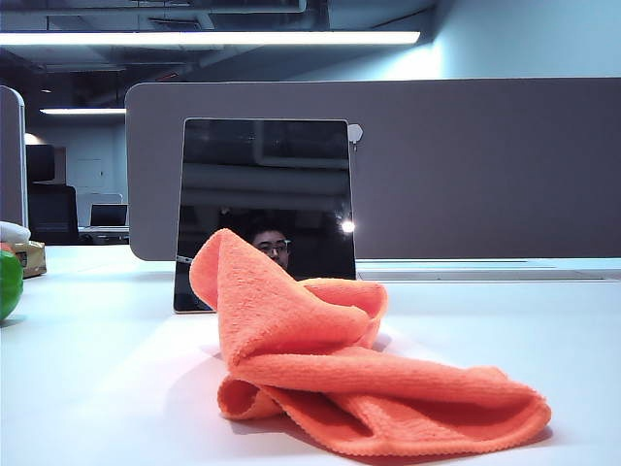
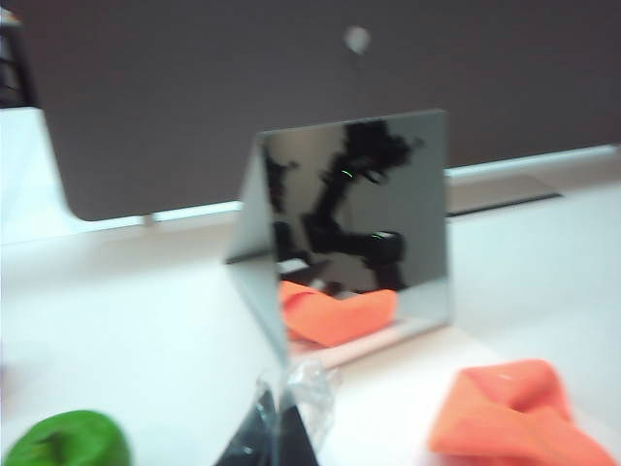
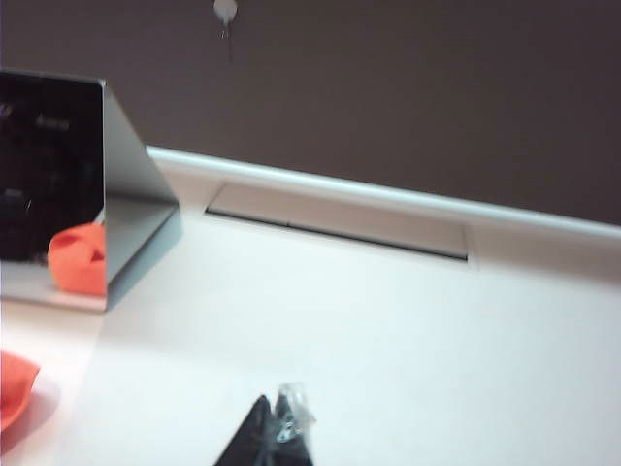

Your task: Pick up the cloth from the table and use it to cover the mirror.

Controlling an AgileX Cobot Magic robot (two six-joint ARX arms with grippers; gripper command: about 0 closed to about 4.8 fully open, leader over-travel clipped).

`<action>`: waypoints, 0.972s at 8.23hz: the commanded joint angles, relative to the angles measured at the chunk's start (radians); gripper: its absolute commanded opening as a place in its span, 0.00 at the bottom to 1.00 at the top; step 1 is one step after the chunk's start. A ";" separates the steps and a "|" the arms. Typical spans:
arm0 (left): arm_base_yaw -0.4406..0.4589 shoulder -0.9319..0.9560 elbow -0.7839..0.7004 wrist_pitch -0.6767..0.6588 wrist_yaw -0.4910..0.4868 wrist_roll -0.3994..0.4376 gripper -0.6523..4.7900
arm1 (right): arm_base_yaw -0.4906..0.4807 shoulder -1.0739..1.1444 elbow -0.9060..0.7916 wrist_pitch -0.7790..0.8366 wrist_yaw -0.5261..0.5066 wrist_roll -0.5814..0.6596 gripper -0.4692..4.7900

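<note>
- left gripper (image 2: 281,427) pinched shut, empty, above table (image 1: 87,369)
- right gripper (image 3: 277,437) same, over bare table
- orange microfiber cloth (image 1: 340,374) crumpled at 5 o'clock of upright mirror (image 1: 265,209)
- green object (image 1: 8,282) at table's 9 o'clock edge

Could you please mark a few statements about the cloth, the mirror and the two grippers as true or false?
1. The cloth drapes over the mirror. False: it lies crumpled on the table in front of it.
2. The mirror stands upright. True.
3. The left gripper holds the cloth. False: it is shut on nothing.
4. The right gripper is shut and empty. True.
5. A green object sits at the table's left edge. True.
</note>
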 commanded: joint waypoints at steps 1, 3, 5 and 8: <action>-0.002 0.075 0.047 -0.008 0.092 -0.003 0.11 | 0.002 0.103 0.106 -0.113 -0.010 -0.002 0.08; -0.003 0.203 0.071 0.001 0.220 -0.003 0.11 | 0.002 0.274 0.231 -0.178 -0.320 0.001 0.08; -0.008 0.298 0.070 0.078 0.475 0.001 0.11 | 0.016 0.447 0.229 -0.158 -0.578 0.014 0.08; -0.061 0.320 0.068 0.135 0.478 0.000 0.11 | 0.278 0.864 0.229 0.054 -0.615 0.027 0.08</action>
